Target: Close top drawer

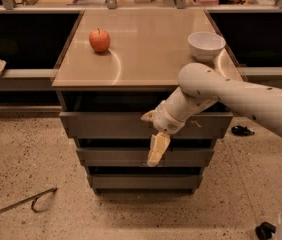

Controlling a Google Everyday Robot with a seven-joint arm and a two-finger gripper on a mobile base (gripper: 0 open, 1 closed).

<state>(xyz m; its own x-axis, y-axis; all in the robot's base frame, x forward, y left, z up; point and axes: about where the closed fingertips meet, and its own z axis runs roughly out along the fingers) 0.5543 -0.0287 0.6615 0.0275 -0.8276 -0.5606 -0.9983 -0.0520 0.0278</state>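
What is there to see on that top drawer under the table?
The top drawer is wide, grey and metal-looking, with a plain flat front, no handle, and pale scratches right of centre. It is the largest of three fronts. It stands partly pulled out, its front proud of the tabletop edge, with a dark gap above. The hand seems to press on its front, right of centre, reaching below the lower edge.

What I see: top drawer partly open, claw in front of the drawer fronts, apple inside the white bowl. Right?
Not quite: the camera view shows the apple on the countertop, apart from the white bowl. The top drawer is partly open, the claw in front of the drawer fronts.
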